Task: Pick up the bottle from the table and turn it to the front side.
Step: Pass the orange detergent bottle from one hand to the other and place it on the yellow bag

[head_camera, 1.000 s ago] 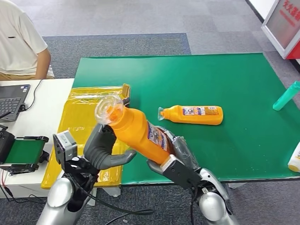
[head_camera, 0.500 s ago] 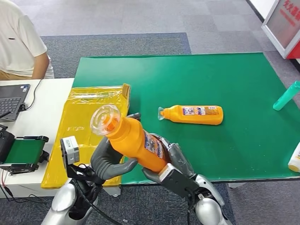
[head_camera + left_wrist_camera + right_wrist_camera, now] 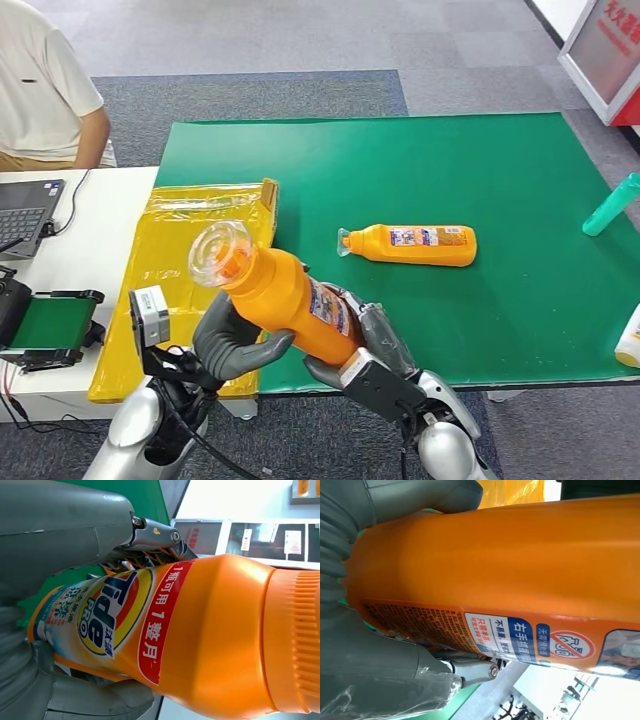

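An orange detergent bottle (image 3: 290, 298) with a clear cap (image 3: 216, 254) is lifted off the green table (image 3: 453, 160), tilted, cap toward the left. My left hand (image 3: 235, 342) holds it near the neck from below. My right hand (image 3: 377, 345) grips its base end. The left wrist view shows the bottle (image 3: 211, 630) with its round logo label, held by the left hand (image 3: 56, 530). In the right wrist view the bottle (image 3: 508, 560) shows a small-print label, with the right hand (image 3: 365, 670) around it.
A second orange bottle (image 3: 411, 244) lies on the mat's middle. A teal bottle (image 3: 611, 205) and a white bottle (image 3: 629, 340) sit at the right edge. A yellow bag (image 3: 173, 260) lies left; beyond it are a laptop (image 3: 26, 212), a green-screened device (image 3: 49, 325) and a seated person (image 3: 45, 90).
My right hand and the bottle have drawn slightly nearer to me and leftward, my left hand nearer and rightward, the cap dropping a little. Both hands keep their hold.
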Robot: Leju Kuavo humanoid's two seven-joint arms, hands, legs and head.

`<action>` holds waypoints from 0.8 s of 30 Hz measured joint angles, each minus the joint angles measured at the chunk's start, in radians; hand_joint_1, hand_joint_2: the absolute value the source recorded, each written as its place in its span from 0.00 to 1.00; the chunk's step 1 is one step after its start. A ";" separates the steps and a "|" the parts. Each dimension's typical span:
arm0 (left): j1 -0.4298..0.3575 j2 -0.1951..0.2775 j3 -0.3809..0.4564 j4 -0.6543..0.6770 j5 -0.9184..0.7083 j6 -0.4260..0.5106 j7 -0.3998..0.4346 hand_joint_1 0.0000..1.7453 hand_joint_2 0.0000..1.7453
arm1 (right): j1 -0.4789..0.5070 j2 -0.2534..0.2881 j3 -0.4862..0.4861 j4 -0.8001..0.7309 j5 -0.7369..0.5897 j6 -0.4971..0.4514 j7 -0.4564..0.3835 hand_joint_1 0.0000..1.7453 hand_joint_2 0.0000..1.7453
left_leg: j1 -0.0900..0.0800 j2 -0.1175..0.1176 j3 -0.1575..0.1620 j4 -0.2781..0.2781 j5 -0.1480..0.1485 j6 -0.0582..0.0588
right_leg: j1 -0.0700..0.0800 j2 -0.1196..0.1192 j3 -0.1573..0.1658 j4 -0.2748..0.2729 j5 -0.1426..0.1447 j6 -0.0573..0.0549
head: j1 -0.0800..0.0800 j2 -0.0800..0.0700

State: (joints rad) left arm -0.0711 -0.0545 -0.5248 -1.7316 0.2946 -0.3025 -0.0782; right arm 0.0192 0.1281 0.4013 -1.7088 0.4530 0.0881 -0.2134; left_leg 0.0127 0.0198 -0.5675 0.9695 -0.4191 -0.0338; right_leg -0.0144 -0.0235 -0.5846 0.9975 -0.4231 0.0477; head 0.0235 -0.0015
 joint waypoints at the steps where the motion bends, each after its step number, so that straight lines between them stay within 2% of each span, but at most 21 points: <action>1: 0.000 0.001 -0.001 -0.002 -0.006 0.005 0.000 1.00 1.00 | 0.000 0.000 0.000 -0.001 0.000 0.000 0.000 0.51 1.00 | 0.000 0.000 0.000 0.000 0.000 0.000 | 0.000 0.000 0.000 0.000 0.000 0.000 | 0.000 0.000; 3: 0.003 0.002 -0.002 -0.008 -0.029 0.024 -0.001 1.00 1.00 | 0.001 0.000 -0.001 -0.002 -0.003 -0.001 0.000 0.01 1.00 | 0.000 0.000 0.000 0.000 0.000 0.000 | 0.000 0.000 0.000 0.000 0.000 0.000 | 0.000 0.000; 9: 0.030 -0.003 0.014 -0.035 -0.234 0.143 0.012 1.00 1.00 | 0.007 0.000 -0.034 -0.037 -0.006 -0.021 0.016 0.00 1.00 | 0.000 0.000 0.000 0.000 0.000 0.000 | 0.000 0.000 0.000 0.000 0.000 0.000 | 0.000 0.000; 13: 0.036 -0.028 0.058 -0.072 -0.454 0.210 0.027 1.00 1.00 | 0.022 0.000 -0.063 -0.086 0.000 -0.023 0.043 0.00 1.00 | 0.000 0.000 0.000 0.000 0.000 0.000 | 0.000 0.000 0.000 0.000 0.000 0.000 | 0.000 0.000; 19: 0.040 -0.052 0.105 -0.124 -0.645 0.275 0.039 1.00 1.00 | 0.047 0.001 -0.092 -0.152 0.007 -0.029 0.062 0.00 1.00 | 0.000 0.000 0.000 0.000 0.000 0.000 | 0.000 0.000 0.000 0.000 0.000 0.000 | 0.000 0.000; 24: 0.054 -0.073 0.187 -0.177 -0.893 0.336 0.041 1.00 1.00 | 0.088 0.008 -0.134 -0.237 0.017 -0.029 0.065 0.00 1.00 | 0.000 0.000 0.000 0.000 0.000 0.000 | 0.000 0.000 -0.001 0.000 0.000 0.000 | 0.000 0.000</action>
State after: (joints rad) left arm -0.0167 -0.1273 -0.3382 -1.9084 -0.5984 0.0337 -0.0373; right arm 0.1074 0.1358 0.2678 -1.9463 0.4700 0.0589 -0.1486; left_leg 0.0127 0.0198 -0.5676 0.9695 -0.4191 -0.0338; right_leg -0.0144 -0.0235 -0.5851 0.9975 -0.4231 0.0477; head 0.0235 -0.0015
